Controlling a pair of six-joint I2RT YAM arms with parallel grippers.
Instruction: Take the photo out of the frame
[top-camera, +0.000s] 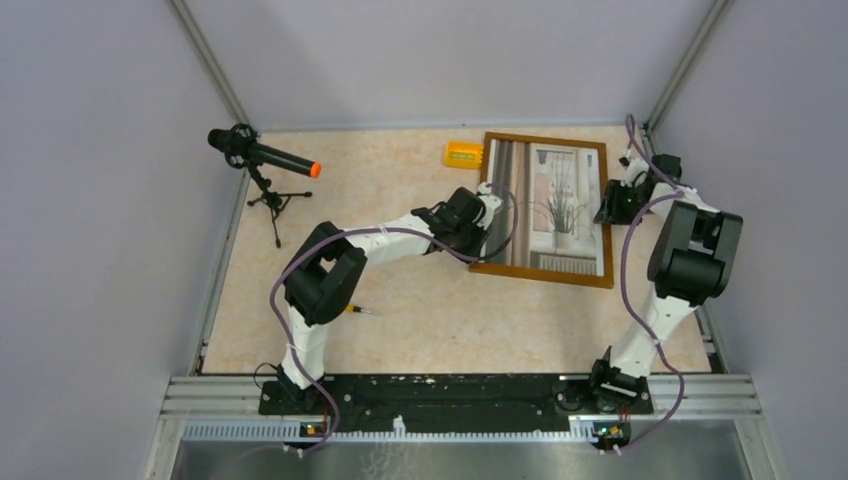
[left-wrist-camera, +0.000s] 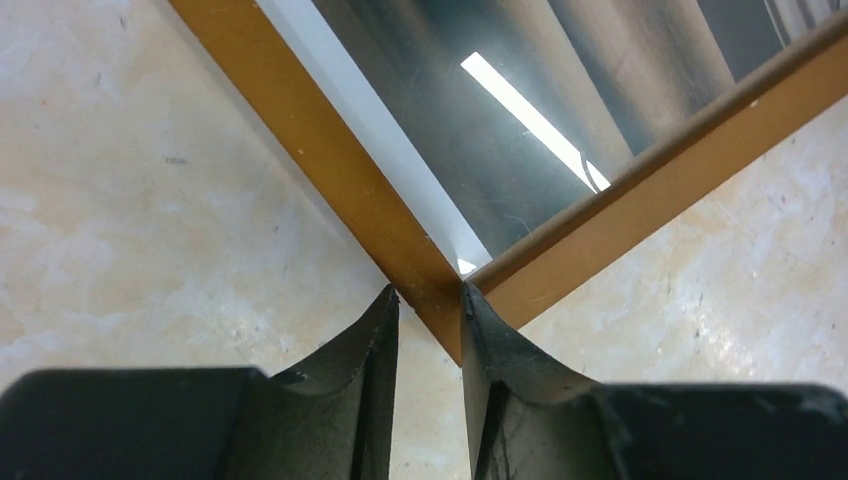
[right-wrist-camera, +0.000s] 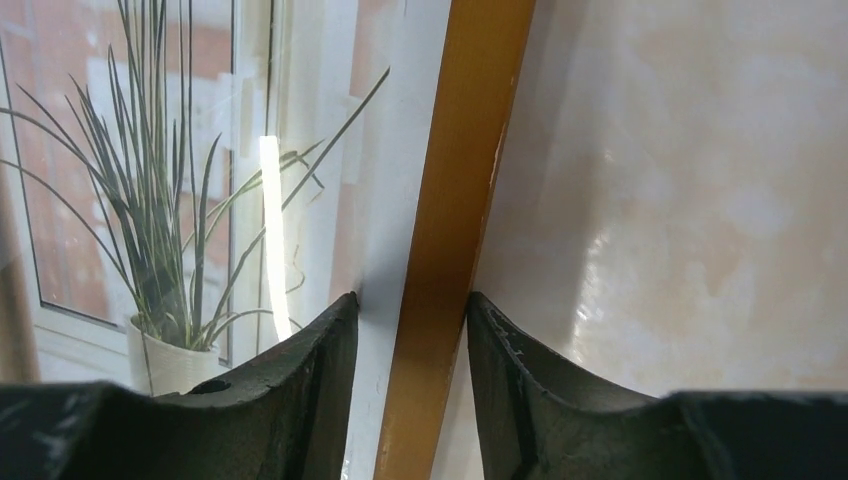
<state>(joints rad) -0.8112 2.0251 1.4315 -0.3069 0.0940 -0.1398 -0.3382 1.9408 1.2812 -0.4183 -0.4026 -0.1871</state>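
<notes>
From above: frame (top-camera: 545, 276) flat on the table (top-camera: 400, 290), face up, photo (top-camera: 555, 205) inside it, stretched between the two pincers. Left pincer (top-camera: 471, 256) down at the near left corner, right pincer (top-camera: 608, 222) down on the right rim, about midway along. Tips of both tucked under their wrists here, so no reading the jaws. Yellow block (top-camera: 463, 153) well ahead of the left pincer, just beside the far left corner.

Left wrist: left pincer (left-wrist-camera: 430, 290) narrowly parted, the corner of the frame (left-wrist-camera: 325, 170) between the two tips. Both tips seemingly against the wood; squeezing or merely resting, cannot tell. Photo (left-wrist-camera: 450, 150) fanning out ahead of the tips, dark bands crossed by a bright streak of glare.

Right wrist: right pincer (right-wrist-camera: 410, 300) part-way open, astride the rim of the frame (right-wrist-camera: 460, 150), wood running straight ahead between the fingers (right-wrist-camera: 290, 400). Strip of white border showing between left finger and wood; right finger close against the outer edge. Not clamped. Photo (right-wrist-camera: 150, 180) to the pincer's left, plant and white pot just beside the left finger; bare table (right-wrist-camera: 700, 200) to its right.
</notes>
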